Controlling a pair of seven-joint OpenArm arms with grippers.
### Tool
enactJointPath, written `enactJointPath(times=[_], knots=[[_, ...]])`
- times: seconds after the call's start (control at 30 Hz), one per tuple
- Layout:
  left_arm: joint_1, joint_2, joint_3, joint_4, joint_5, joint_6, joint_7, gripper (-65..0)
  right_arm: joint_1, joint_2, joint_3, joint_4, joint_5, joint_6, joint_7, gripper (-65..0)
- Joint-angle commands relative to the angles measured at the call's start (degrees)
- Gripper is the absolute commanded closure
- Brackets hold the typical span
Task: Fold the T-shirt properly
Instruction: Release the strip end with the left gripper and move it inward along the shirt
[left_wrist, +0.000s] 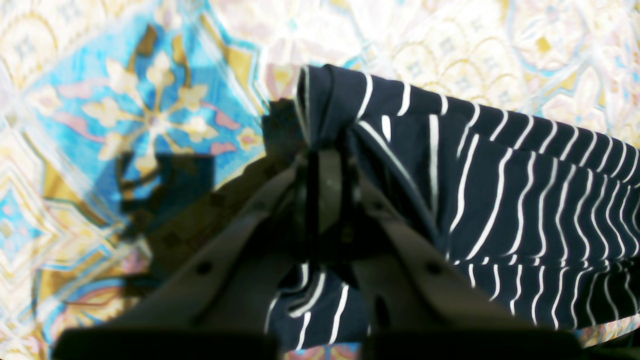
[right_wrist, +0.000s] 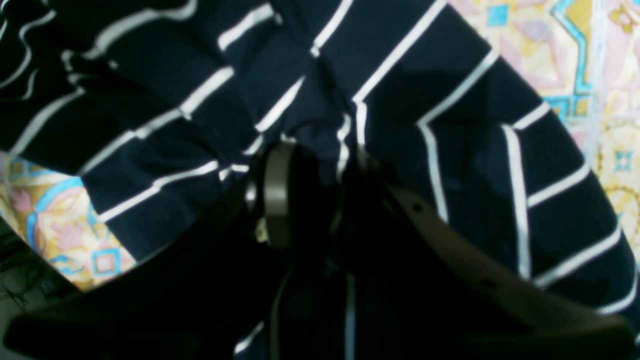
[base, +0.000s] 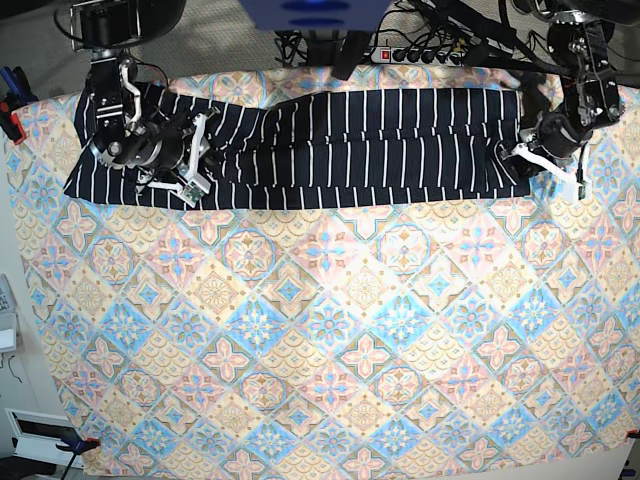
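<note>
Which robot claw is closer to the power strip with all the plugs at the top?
The left claw, below-right of the power strip. The right claw grips the T-shirt far across the table.

Both arms black w/ chunky round joints, mounted past the far edge of the tablecloth (base: 330, 330). Left gripper (left_wrist: 325, 150): black fingers (left_wrist: 240, 250), wedge-shaped, one dark screw hole on each; dark block at base. Right gripper (right_wrist: 310, 160): same black fingers (right_wrist: 480, 270) w/ small holes, dull metal-looking pad at tip, rest black. In base view white pieces stand out vs black wrists. Cables too blurry to tell.
</note>
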Motion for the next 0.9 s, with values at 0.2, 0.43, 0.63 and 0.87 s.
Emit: enactJointPath(times=[0.2, 0.43, 0.63, 0.87], knots=[[-2.6, -1.2, -6.5, 1.1, 0.1, -2.3, -1.0, 0.0, -3.7, 2.4, 0.0, 8.7, -2.5, -0.2, -2.5, -16.8], [-5.3, -2.3, -6.5, 1.2, -0.1, -2.4, -1.1, 0.0, -7.9, 4.7, 0.3, 15.4, -2.5, -0.2, -2.5, -16.8], [-5.9, -1.7, -6.3, 7.8, -4.0, -2.5, 4.4, 0.0, -10.5, 6.7, 0.5, 19.1, -2.5, -0.2, -2.1, -16.6], [-5.1, 5.5, -6.1, 16.3, -13.1, -2.4, 11.7, 0.0, -10.5, 6.7, 4.7, 19.5, -2.5, -0.2, -2.1, -16.6]])
